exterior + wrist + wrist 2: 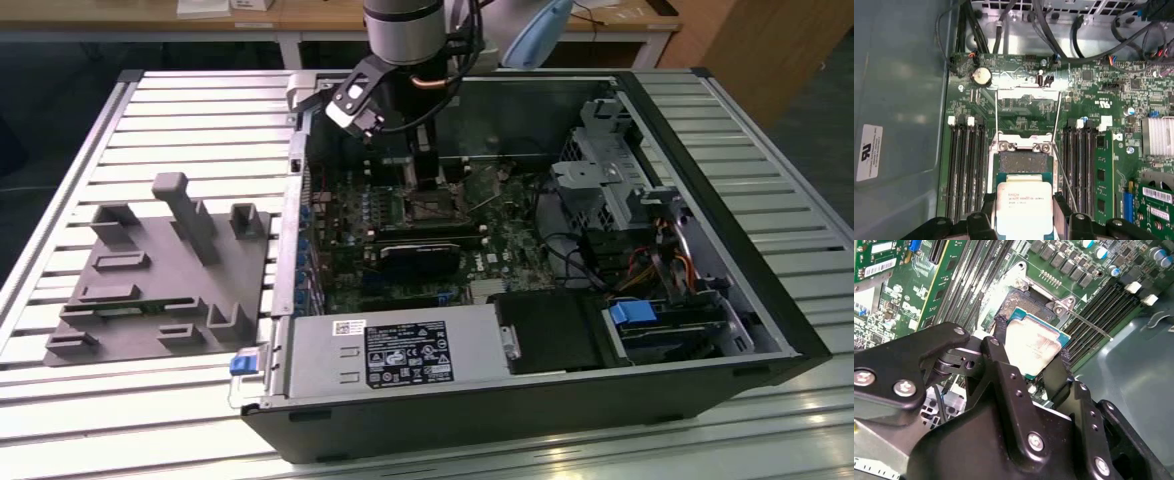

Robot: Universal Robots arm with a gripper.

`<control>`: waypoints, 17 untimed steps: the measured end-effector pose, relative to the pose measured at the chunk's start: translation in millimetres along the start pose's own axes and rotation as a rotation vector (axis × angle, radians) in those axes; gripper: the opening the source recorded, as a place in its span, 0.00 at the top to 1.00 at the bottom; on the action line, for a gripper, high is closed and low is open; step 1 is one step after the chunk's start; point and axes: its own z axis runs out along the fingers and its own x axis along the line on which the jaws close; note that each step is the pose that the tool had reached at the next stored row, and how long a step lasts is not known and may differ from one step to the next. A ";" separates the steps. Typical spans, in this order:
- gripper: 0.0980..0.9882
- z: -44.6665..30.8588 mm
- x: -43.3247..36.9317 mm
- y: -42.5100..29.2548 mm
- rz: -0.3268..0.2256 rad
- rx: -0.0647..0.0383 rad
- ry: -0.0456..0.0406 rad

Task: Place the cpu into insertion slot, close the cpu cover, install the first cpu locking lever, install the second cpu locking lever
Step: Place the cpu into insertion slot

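Observation:
My gripper (1029,354) is shut on the cpu (1035,346), a flat square chip with a silvery top, held by its edges between two black fingers (999,342). In the first wrist view the cpu (1022,202) hangs just short of the insertion slot (1023,161), whose dark centre lies bare in its metal rim. The cpu cover (1026,89) stands swung open beyond the slot. Two thin locking levers (1057,120) stick up beside it. In the exterior view the gripper (430,188) reaches down into the computer case over the insertion slot (435,208).
The open case (747,330) lies on a slatted table. A grey power-supply box (387,350) sits at its near side, and a black rounded block (420,258) lies just beside the box. Memory slots (966,170) flank the socket. A grey fixture (160,270) stands at the exterior view's left.

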 end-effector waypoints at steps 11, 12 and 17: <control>0.51 10.9 -1.4 2.2 0.000 0.000 0.0001; 0.51 11.8 -1.7 2.5 0.000 0.000 0.0000; 0.51 14.9 -2.1 4.7 0.000 0.000 -0.0001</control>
